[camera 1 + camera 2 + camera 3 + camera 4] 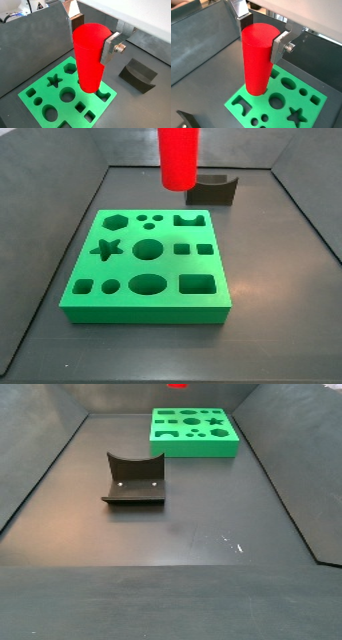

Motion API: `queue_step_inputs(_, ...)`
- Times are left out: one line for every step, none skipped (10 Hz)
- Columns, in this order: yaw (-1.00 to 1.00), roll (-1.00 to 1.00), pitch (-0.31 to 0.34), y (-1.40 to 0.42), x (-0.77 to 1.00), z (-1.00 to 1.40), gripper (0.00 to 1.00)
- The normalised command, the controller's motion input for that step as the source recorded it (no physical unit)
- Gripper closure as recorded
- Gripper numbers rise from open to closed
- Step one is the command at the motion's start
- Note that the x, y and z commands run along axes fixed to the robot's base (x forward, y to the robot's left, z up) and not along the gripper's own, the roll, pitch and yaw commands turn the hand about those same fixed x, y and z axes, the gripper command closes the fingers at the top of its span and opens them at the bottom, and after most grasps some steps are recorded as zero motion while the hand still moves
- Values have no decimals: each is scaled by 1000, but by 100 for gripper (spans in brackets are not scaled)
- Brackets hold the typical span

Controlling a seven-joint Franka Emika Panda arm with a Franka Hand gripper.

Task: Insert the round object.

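Note:
The round object, a bright red cylinder (87, 65), hangs upright between my gripper's (93, 37) silver fingers, which are shut on its upper part. Both wrist views show this grip (261, 37). The cylinder (256, 65) is held well above the green block (258, 102) and does not touch it. In a side view the cylinder (179, 158) hangs over the far side of the green block (147, 268), whose large round hole (147, 250) lies open. The gripper itself is cut off there. In a side view only a red sliver (178, 386) shows above the block (194, 446).
A dark grey block with a curved notch (211, 190) stands on the floor beside the green block's far right corner and also shows in a side view (134, 479) and a wrist view (139, 75). Grey sloping walls enclose the floor.

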Motion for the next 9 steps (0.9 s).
queue_step_inputs(120,-366,-106,-197,-491,-331,100)
queue_step_inputs(129,-327,-91,-103,-326,-397,100)
queue_step_inputs(0,-241,-70,-137,-209,-574,100)
queue_step_inputs(0,-131,0,-49,0,-674,100)
queue_step_inputs(0,0,19,-9,0,-669,100)
queue_step_inputs(-26,13,0,-49,0,-717,100)
queue_step_inputs(-186,-4,-83,-111,-37,-583,100)
queue_step_inputs(-220,-59,-109,-129,-66,-377,100)
queue_step_inputs(-129,-27,-29,-83,0,-251,100)
